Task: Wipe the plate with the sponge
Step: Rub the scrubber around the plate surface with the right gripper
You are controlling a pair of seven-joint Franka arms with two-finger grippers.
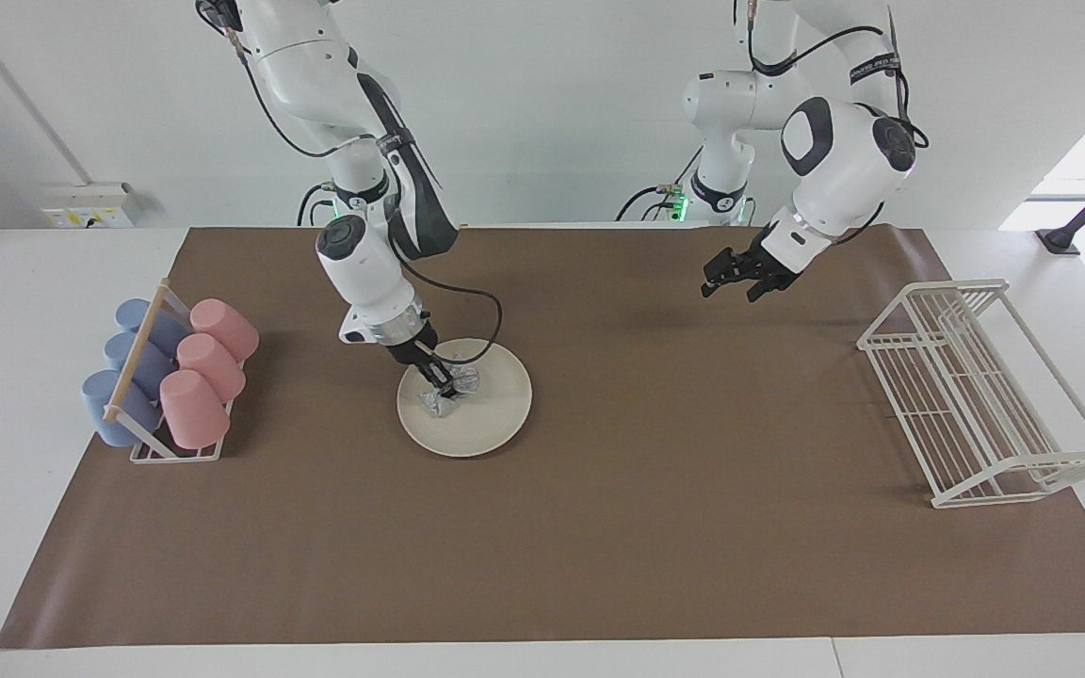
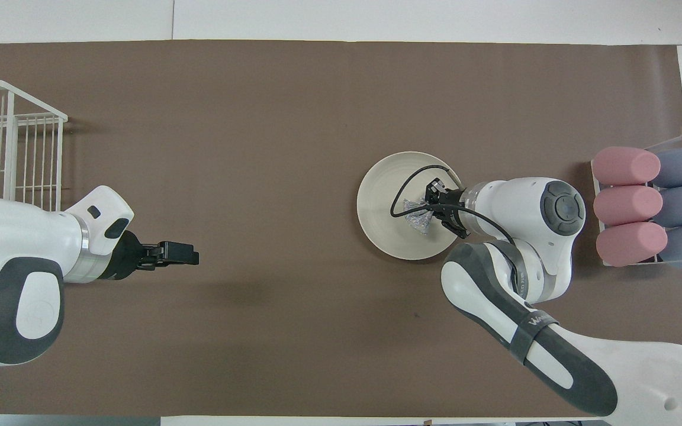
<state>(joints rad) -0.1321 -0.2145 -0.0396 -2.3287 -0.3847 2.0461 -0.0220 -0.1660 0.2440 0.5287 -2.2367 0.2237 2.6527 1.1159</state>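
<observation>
While right gripper (image 1: 444, 388) presses sponge (image 1: 453, 388), plate (image 1: 491, 428) rim clear

Facing view high across the table toward the robots, overhead view steeply down, both sharing the brown mat (image 1: 599, 527).

Around the plate (image 1: 486, 414), bare mat (image 1: 655, 527) is lying open; only the cup rack (image 1: 175, 452) is crowding it toward the right arm's end.
</observation>
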